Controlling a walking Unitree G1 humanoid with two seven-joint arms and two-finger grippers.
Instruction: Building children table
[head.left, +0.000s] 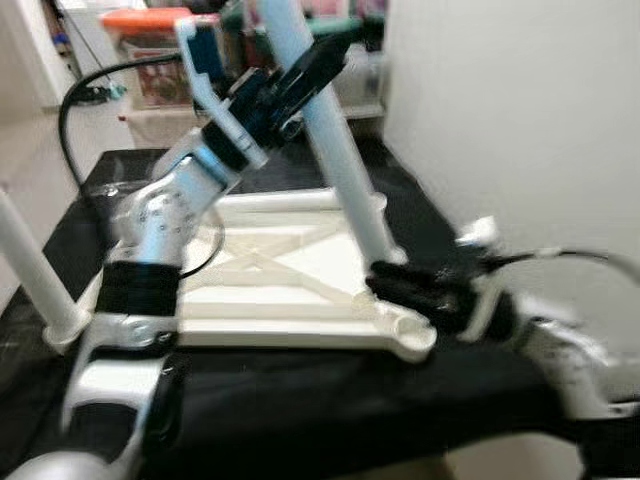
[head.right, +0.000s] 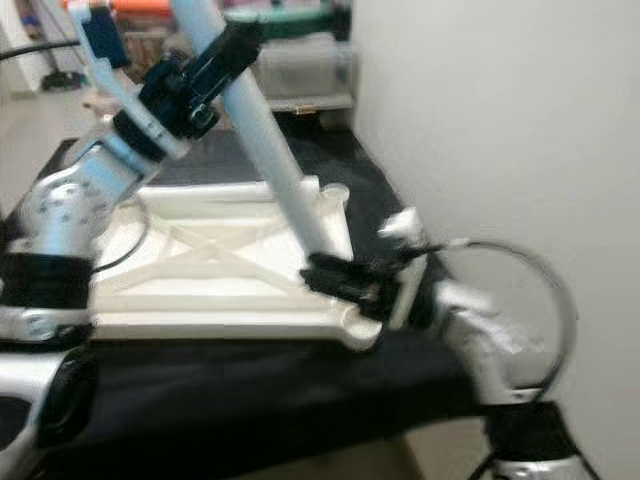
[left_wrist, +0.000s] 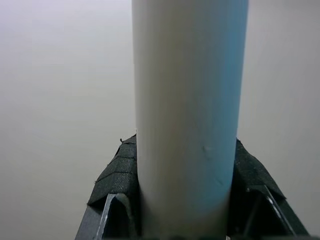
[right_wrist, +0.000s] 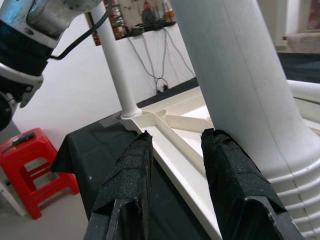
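An upturned white children's tabletop (head.left: 270, 285) lies on a black-covered bench (head.left: 350, 400). My left gripper (head.left: 312, 68) is shut high up on a white table leg (head.left: 340, 150), which leans back to the left; in the left wrist view the leg (left_wrist: 187, 110) sits between the fingers (left_wrist: 117, 175). The leg's foot hangs above the tabletop near its front right corner socket (head.left: 410, 335). My right gripper (head.left: 388, 285) is low beside that foot, open, with nothing between its fingers (right_wrist: 130, 175). Another leg (head.left: 35, 265) stands at the left corner.
A white wall (head.left: 520, 120) runs close along the right side of the bench. Storage boxes (head.left: 150, 60) stand behind it. A black cable (head.left: 75, 110) loops off the left arm. A red stool (right_wrist: 30, 170) stands on the floor beyond the bench.
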